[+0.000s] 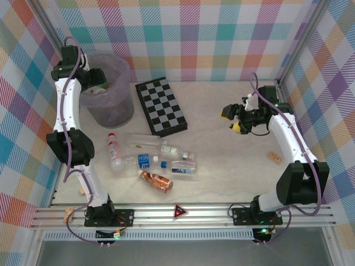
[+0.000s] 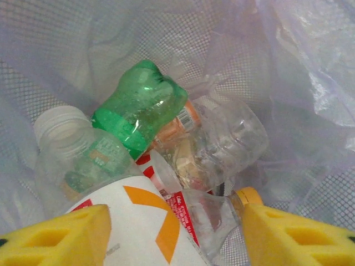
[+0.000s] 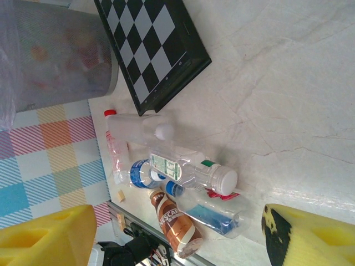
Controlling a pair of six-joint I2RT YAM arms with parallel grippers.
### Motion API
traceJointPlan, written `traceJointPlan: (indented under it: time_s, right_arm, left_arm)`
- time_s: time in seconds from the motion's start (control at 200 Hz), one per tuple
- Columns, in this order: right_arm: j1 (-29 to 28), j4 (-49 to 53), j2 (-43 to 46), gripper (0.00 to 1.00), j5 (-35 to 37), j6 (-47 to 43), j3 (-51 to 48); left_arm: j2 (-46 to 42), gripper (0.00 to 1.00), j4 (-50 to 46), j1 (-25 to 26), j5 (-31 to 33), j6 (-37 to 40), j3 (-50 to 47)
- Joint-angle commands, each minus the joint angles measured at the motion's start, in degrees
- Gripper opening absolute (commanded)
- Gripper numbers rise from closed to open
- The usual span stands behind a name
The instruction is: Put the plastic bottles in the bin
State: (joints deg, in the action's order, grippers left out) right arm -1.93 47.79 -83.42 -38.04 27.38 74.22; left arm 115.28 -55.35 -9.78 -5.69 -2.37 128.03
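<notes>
At the left, the left pincer [image 2: 175,238] hangs over the mouth of the bin [image 1: 123,83], pads apart and empty, with a white bottle [image 2: 138,221] lying below them in the bin. Letting go is best done here, well within the rim above the green bottle [image 2: 138,105], followed by a straight rise so the bag isn't snagged. Mid-counter [image 1: 233,166], several bottles [image 1: 152,163] lie waiting. At the right, the right pincer [image 1: 233,120] hovers, pads apart and empty.

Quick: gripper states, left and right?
Left gripper: open over the bin, holding nothing.
Right gripper: open, empty, above the table.
</notes>
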Motion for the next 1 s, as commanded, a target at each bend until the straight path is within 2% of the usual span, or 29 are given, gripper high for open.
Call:
traceJointPlan:
  time_s: [0.0, 0.165, 0.3, 0.57, 0.675, 0.855, 0.995]
  right_arm:
    - [-0.3, -0.5, 0.2, 0.78, -1.1, -1.0, -1.1]
    - [-0.3, -0.1, 0.6, 0.78, -0.6, -1.4, -1.6]
    - [-0.4, -0.1, 0.5, 0.78, -0.7, -1.4, -1.4]
    - [-0.3, 0.0, 0.7, 0.78, -0.7, -1.1, -1.0]
    - [-0.4, 0.5, 1.1, 0.79, -0.6, -1.4, -0.1]
    - [-0.6, 1.0, 1.9, 0.79, -1.3, -3.7, 0.6]
    - [-2.2, 2.6, 3.7, 0.79, 1.6, -8.5, 0.7]
  left_arm:
    - [0.5, 0.57, 0.7, 0.9, -1.3, -1.0, -1.1]
    - [-0.2, 0.5, 4.7, 0.9, -1.8, -2.5, -8.9]
    - [-0.6, 0.48, 7.5, 1.0, -2.8, -3.7, -14.1]
    - [0.0, 0.48, 7.8, 2.0, -3.2, -3.8, -13.8]
    - [-1.8, 0.57, 7.4, 2.0, -2.1, -3.2, -10.1]
    - [-1.7, 0.7, 0.7, 2.1, -1.0, -0.5, 1.5]
    - [-4.1, 0.79, -0.7, 2.2, 0.0, 1.1, 3.8]
